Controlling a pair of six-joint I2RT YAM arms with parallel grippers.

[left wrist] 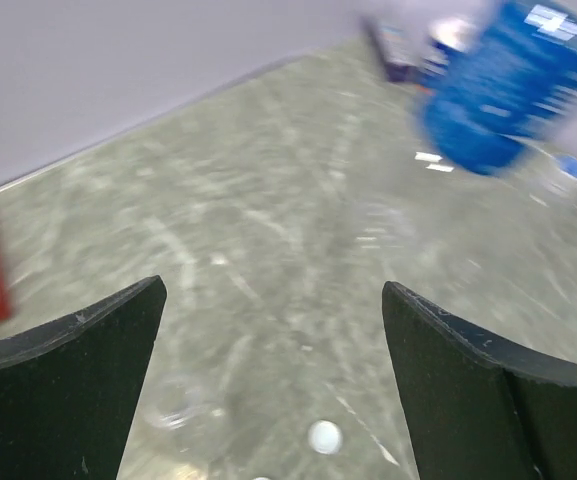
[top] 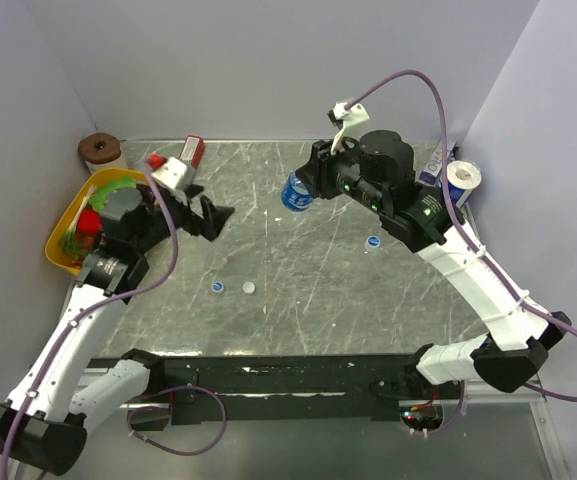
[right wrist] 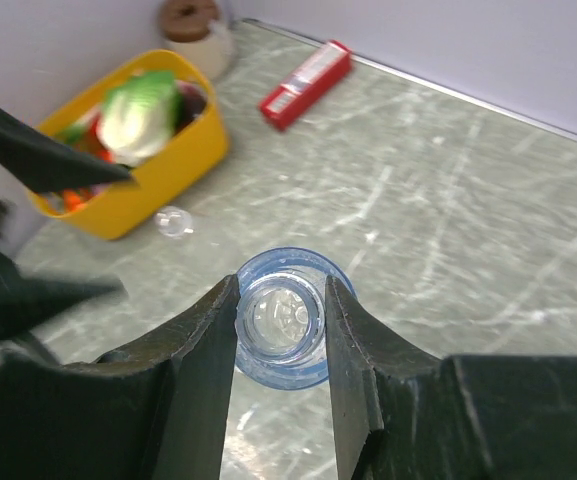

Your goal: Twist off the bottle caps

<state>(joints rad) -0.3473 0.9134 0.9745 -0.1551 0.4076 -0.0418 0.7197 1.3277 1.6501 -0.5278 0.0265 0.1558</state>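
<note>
Grey marbled tabletop (top: 298, 300), scuffed all over with pale scratches, and two loose caps lie on it, with a third on a clear bottle. A blue cap (top: 217, 287) and a pale cap (top: 250, 288) sit side by side near the front left. The third cap (top: 373, 241), blue and white, is well apart from them on the right. At the left edge rests a yellow bin (top: 60, 232) packed with colourful bits. Behind it, in the far left corner, stands a white jar with a brown lid (top: 98, 152). A red box (top: 194, 150) lies along the back edge. Far right, a roll (top: 461, 182) stands, with a small packet (top: 430, 165) just beside it.
</note>
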